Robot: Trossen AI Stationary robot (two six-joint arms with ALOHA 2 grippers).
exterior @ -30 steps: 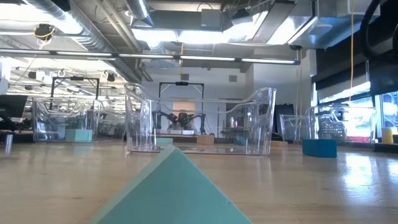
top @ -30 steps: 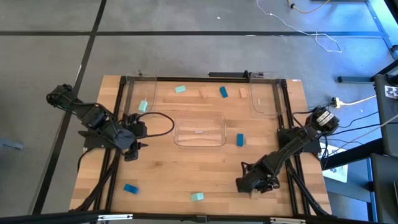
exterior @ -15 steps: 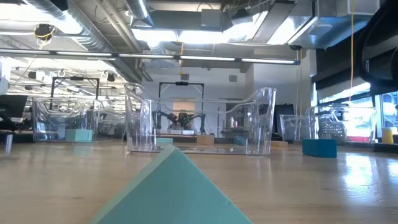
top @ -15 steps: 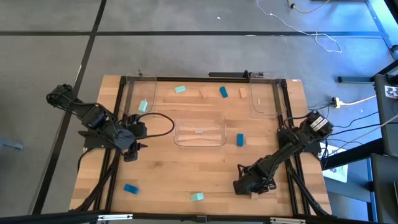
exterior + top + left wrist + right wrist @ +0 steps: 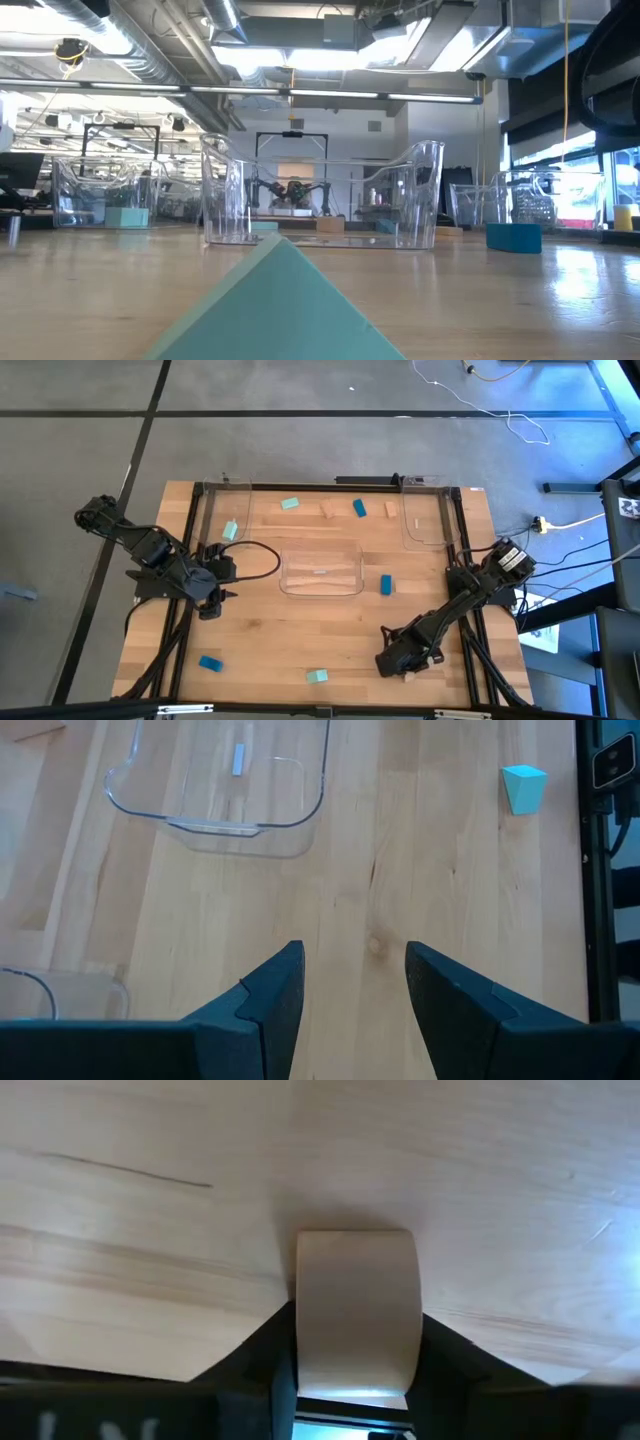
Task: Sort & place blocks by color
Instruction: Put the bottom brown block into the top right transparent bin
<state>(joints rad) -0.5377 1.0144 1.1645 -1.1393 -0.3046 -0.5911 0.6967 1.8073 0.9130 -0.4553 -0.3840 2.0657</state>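
My right gripper [image 5: 398,660] stands low over the table's near right part, shut on a light tan block [image 5: 355,1305] that the arm hides in the high view. My left gripper [image 5: 352,982] hovers open over bare wood at the table's left [image 5: 212,600]. Loose blocks lie flat on the table. There are mint ones [image 5: 290,504] [image 5: 230,530] [image 5: 316,676], blue ones [image 5: 358,508] [image 5: 386,585] [image 5: 209,662] and tan ones [image 5: 328,512] [image 5: 389,510]. The low view shows one mint block [image 5: 275,300] very close. My right gripper pinches the tan block's two opposite sides [image 5: 300,1330] between its two fingers. The fingers come from above, pointing down. The block lies with its underside on the table top.
A clear tray [image 5: 320,568] sits at the table's middle. Two more clear trays stand at the far left [image 5: 222,500] and far right [image 5: 425,520]. Black rails [image 5: 190,540] run along both sides of the table. Bare wood lies between the middle tray and the near edge.
My right gripper has come down a little toward the table top. My left arm and the loose blocks have kept still.
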